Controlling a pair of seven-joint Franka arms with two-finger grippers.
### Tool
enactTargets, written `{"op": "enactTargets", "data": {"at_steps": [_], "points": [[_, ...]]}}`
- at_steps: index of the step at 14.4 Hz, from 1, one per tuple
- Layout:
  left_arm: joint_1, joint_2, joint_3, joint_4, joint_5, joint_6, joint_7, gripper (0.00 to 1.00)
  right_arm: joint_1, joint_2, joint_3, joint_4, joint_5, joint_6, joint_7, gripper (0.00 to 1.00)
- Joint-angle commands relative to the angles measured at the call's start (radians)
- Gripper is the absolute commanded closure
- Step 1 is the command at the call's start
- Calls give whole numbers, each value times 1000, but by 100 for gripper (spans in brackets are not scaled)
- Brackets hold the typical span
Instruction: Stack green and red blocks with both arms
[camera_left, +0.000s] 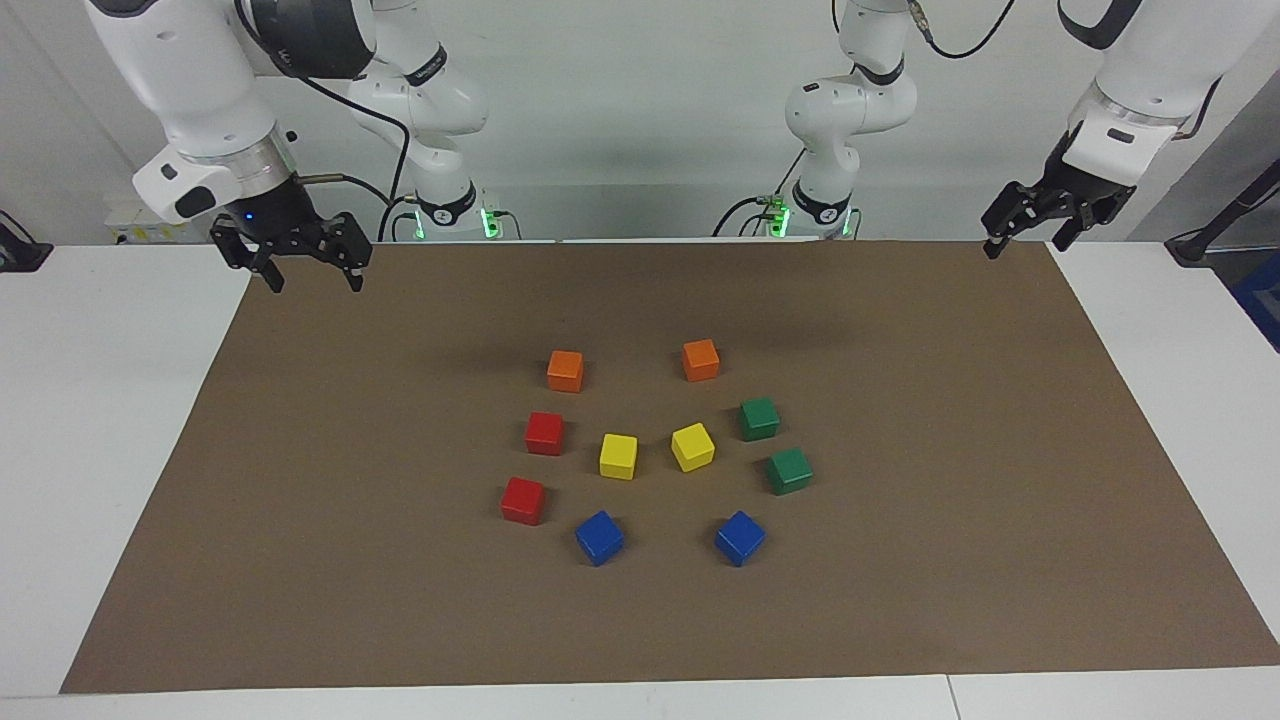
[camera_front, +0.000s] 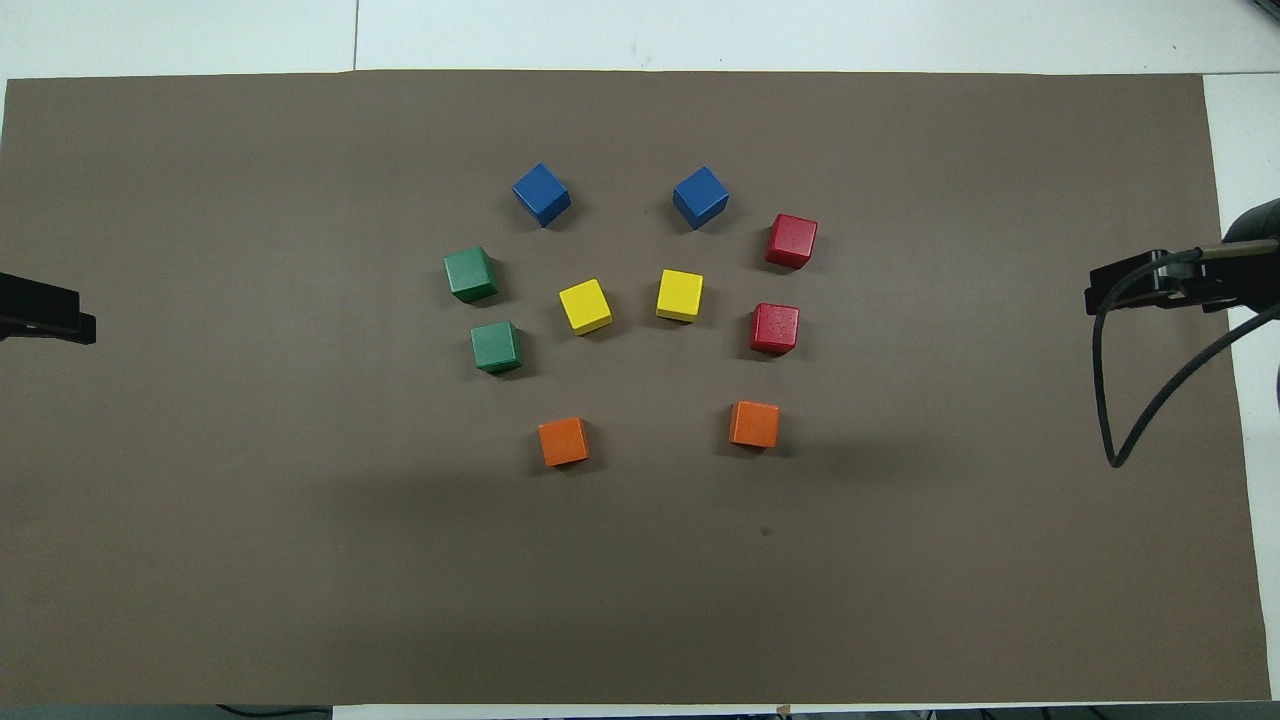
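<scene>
Two dark green blocks lie on the brown mat toward the left arm's end of the cluster, one (camera_left: 759, 418) (camera_front: 496, 346) nearer the robots than the other (camera_left: 789, 470) (camera_front: 470, 274). Two red blocks lie toward the right arm's end, one (camera_left: 544, 433) (camera_front: 775, 329) nearer than the other (camera_left: 522, 500) (camera_front: 791, 240). All four stand apart, none stacked. My left gripper (camera_left: 1025, 243) (camera_front: 60, 318) hangs open and empty over the mat's edge at its own end. My right gripper (camera_left: 313, 280) (camera_front: 1110, 295) hangs open and empty over the mat's edge at its end.
Two orange cubes (camera_left: 565, 370) (camera_left: 700, 359) lie nearest the robots. Two yellow cubes (camera_left: 618, 455) (camera_left: 692, 446) sit in the middle of the cluster. Two blue cubes (camera_left: 599, 537) (camera_left: 740, 537) lie farthest. The brown mat (camera_left: 950, 560) covers the white table.
</scene>
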Motion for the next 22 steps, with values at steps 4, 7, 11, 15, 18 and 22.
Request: {"op": "enactTargets", "data": {"at_steps": [4,7,11,15,18,22], "points": [[-13,0,4,-2,12,9,2,0,-15,-20,6,-24,11,5,-9,0],[-26,-7,-4,-7,10,25,51,0,-24,-21,6,-28,11,6,-21,0],[-29,-17,-4,-25,7,37,51,0,-15,-38,15,-57,18,7,14,0],[-33,-36,-4,-54,-5,40,51,0,112,-34,19,-123,54,124,242,0],[-66,-38,-6,-60,-13,78,27,0,189,23,19,-125,54,190,357,0],[-149,-30,-6,-79,-34,130,-123,0,237,118,19,-125,45,253,408,0]]}}
